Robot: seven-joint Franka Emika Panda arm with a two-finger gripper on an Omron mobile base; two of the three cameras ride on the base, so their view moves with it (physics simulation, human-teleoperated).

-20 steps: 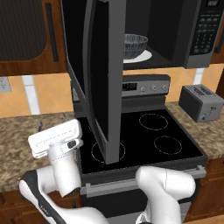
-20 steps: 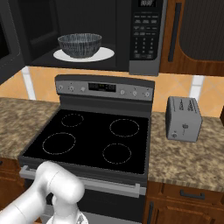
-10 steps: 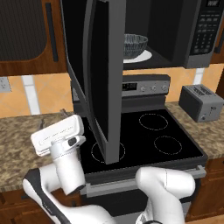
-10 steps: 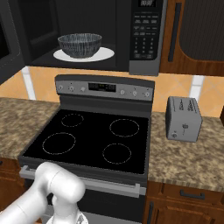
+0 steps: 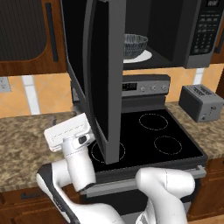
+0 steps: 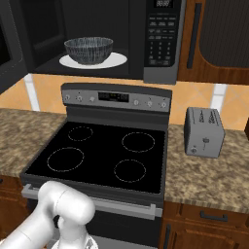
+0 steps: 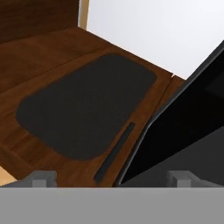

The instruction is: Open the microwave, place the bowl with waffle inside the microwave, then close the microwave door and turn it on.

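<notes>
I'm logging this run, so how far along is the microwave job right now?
Done: the microwave door stands wide open and the bowl sits on the white turntable inside the microwave; the waffle cannot be made out in it. In hand: the gripper, open and empty, is low on the door's left side. Left: swing the door shut and press the button panel.

I see a black stove top at center, a speckled granite surface at its 3 o'clock carrying a grey toaster. Brown wooden cabinets hang at 1 o'clock; orange-tiled wall runs behind.
</notes>
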